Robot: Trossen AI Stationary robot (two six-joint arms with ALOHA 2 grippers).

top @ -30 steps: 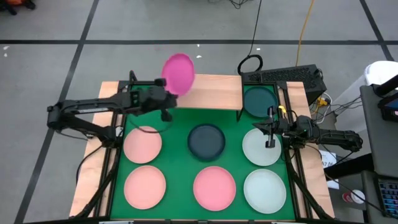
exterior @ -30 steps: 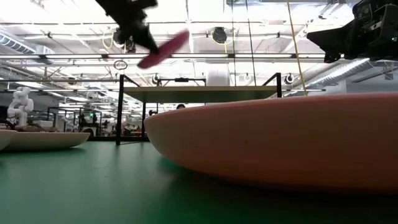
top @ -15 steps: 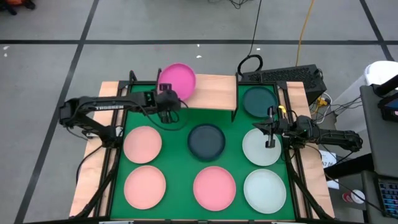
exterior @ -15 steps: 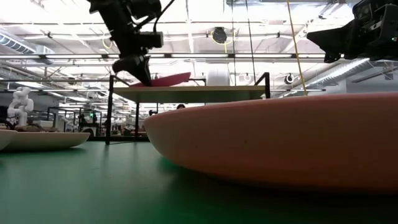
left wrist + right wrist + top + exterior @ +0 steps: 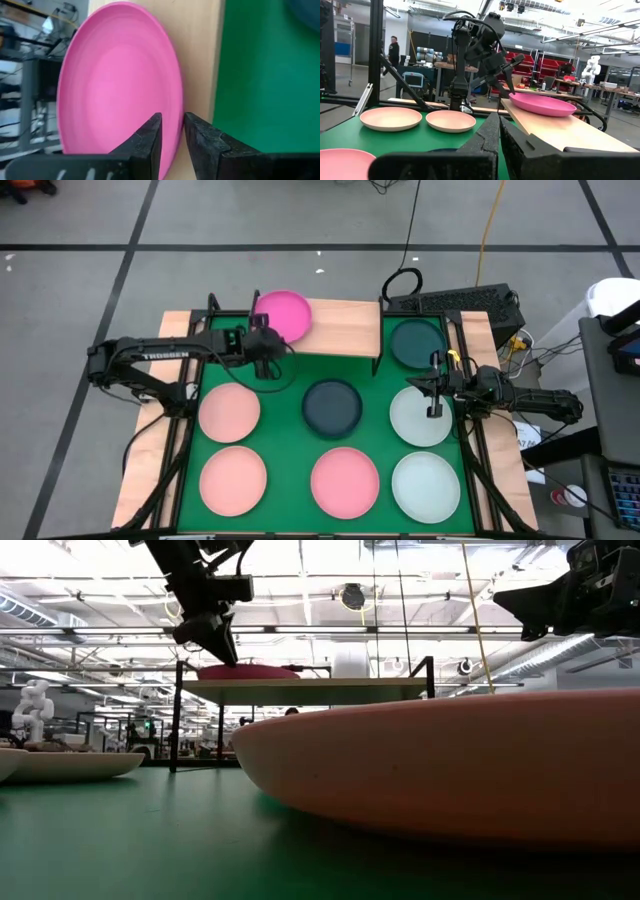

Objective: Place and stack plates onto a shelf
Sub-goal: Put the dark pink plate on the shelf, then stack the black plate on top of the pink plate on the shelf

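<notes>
A hot pink plate (image 5: 285, 312) lies flat, bottom down, on the left part of the light-wood shelf (image 5: 340, 328) at the table's far edge. My left gripper (image 5: 173, 131) slants down at the plate's near rim, open. One finger stands over the plate's inside and the other outside the rim. In the low view the gripper (image 5: 220, 652) hangs just above the plate's (image 5: 241, 671) left edge. My right gripper (image 5: 435, 402) waits shut at the table's right, over a pale mint plate (image 5: 420, 418). My left gripper has its fingers on either side of the hot pink plate's near rim (image 5: 176, 112), coming from the near left and slanting down. I cannot tell whether either finger touches the rim. The plate rests on the shelf board.
On the green table lie two salmon plates (image 5: 229, 412) (image 5: 233, 482), a pink plate (image 5: 345, 482), a dark teal plate (image 5: 332, 406) and a second mint plate (image 5: 426, 486). Another dark teal plate (image 5: 418, 343) lies right of the shelf. The shelf's right half is bare.
My left gripper has come down and tipped further downward with the hot pink plate. The plate hung tilted above the shelf, touched down at a slant, and now lies flat on the board's left part. The shelf has shifted a little toward the table's left.
</notes>
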